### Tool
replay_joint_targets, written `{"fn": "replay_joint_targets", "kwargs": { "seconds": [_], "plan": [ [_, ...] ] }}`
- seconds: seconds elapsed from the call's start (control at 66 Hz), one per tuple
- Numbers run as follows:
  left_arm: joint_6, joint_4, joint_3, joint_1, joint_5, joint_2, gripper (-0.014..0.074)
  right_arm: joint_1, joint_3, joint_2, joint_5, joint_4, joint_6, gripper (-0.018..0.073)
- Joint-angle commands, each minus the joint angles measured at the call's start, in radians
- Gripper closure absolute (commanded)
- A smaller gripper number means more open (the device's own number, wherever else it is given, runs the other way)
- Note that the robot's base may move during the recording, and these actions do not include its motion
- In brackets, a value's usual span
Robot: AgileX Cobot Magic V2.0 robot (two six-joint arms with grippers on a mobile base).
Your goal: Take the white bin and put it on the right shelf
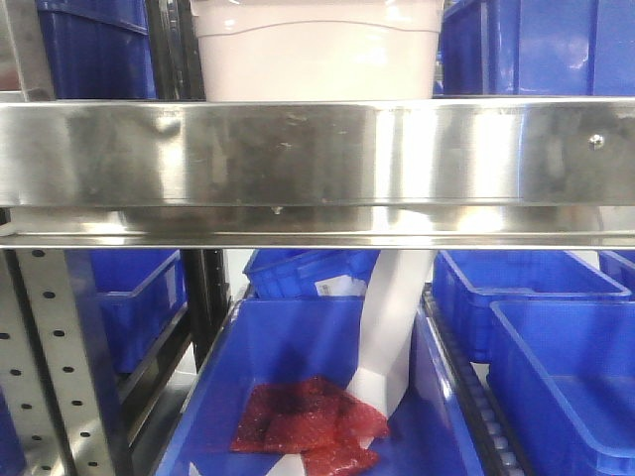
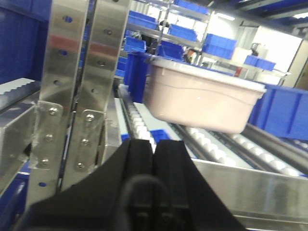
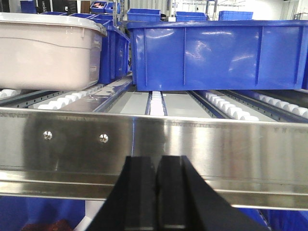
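The white bin (image 1: 317, 50), a pale pinkish tub, sits on the roller lanes of the steel rack shelf behind its broad reflective front rail (image 1: 317, 154). It also shows in the left wrist view (image 2: 202, 98) and at the upper left of the right wrist view (image 3: 48, 53). My left gripper (image 2: 154, 144) is shut and empty, in front of and below the bin near the rail (image 2: 260, 187). My right gripper (image 3: 156, 161) is shut and empty, just in front of the rail (image 3: 216, 144), to the right of the bin.
Blue bins (image 3: 216, 53) stand on the shelf right of the white bin. Perforated steel uprights (image 2: 72, 86) stand left of my left gripper. Below the rail, a blue bin (image 1: 288, 367) holds a red mesh bag (image 1: 308, 426) and white paper strip (image 1: 392, 337).
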Motion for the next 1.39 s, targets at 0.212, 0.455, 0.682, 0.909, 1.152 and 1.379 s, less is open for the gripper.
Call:
{"fn": "replay_joint_targets", "kwargs": {
  "seconds": [0.212,0.455,0.682,0.909,1.152,1.379],
  "plan": [
    [-0.011,0.557,0.095,-0.138,-0.332,0.021,0.0715,-0.007,-0.001,-0.017,-0.095,-0.014,-0.008,0.0527],
    [-0.135,0.537,0.222,-0.143,-0.340,0.021,0.0715,-0.007,-0.001,-0.017,-0.095,-0.014,-0.008,0.0529],
    [-0.438,0.691,0.295,-0.125,-0.272,-0.017,0.0715,-0.007,-0.001,-0.017,-0.095,-0.014,-0.008,0.0529],
    [-0.438,0.692,0.295,-0.125,-0.377,-0.017,0.0715,-0.007,-0.001,-0.017,-0.095,-0.014,-0.008,0.0529],
    [-0.438,0.692,0.295,-0.129,-0.385,-0.017,0.0715,-0.007,-0.001,-0.017,-0.095,-0.014,-0.008,0.0529],
    [-0.438,0.690,0.295,-0.129,-0.385,-0.017,0.0715,-0.007,-0.001,-0.017,-0.095,-0.014,-0.008,0.0529]
  ]
}}
